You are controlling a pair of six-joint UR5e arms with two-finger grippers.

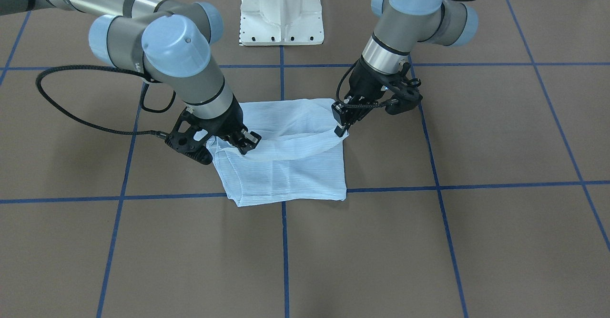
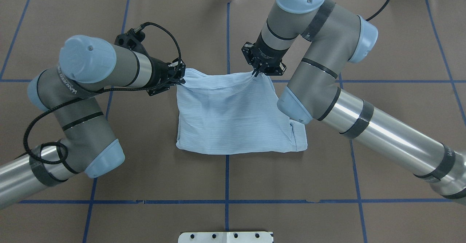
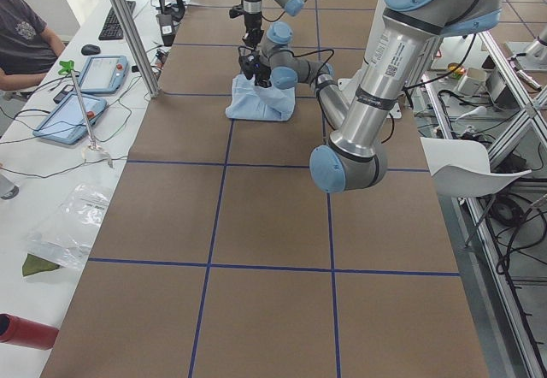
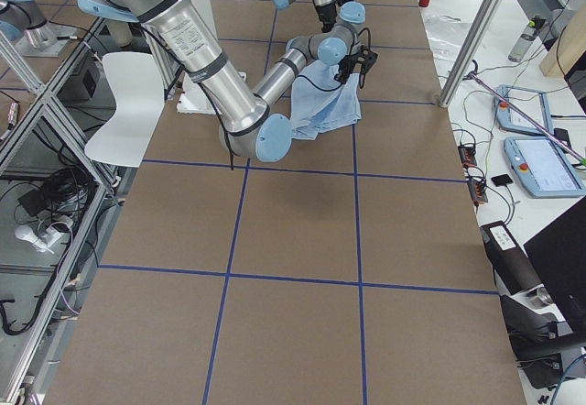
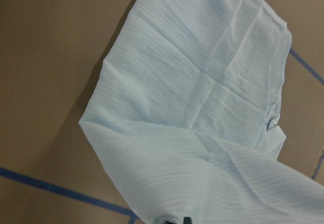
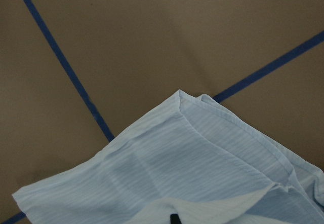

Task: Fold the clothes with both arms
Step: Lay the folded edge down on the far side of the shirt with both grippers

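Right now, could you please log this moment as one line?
phase: mid-fold | left end effector: shut on shirt edge | right end effector: shut on shirt edge | rest on table

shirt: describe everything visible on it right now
The shirt is thin, light-blue, finely striped cloth, folded into a rough rectangle on the brown table. The left gripper and right gripper each pinch a corner of its top layer, lifted slightly, with the cloth sagging between them. The rest lies flat.
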